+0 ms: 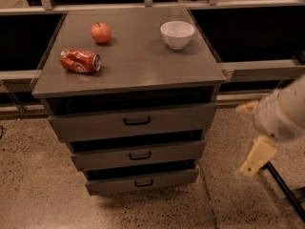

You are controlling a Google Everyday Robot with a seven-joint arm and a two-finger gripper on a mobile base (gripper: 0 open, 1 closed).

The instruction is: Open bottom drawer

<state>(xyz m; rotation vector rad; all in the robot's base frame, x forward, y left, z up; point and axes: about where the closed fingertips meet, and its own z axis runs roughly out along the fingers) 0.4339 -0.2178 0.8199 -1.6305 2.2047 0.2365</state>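
The bottom drawer (143,180) is the lowest and narrowest of three grey drawer fronts on the cabinet, with a small black loop handle (144,182) at its centre. A dark gap shows above its front panel. My gripper (255,150) is cream-coloured and hangs in the air to the right of the cabinet, at about the height of the middle drawer (138,155). It is well apart from the bottom drawer's handle and touches nothing.
On the grey cabinet top (138,66) lie a red apple (101,33), a crushed red soda can (79,61) and a white bowl (177,34). The top drawer (136,121) is the widest. A dark bar (286,190) crosses the speckled floor at the lower right.
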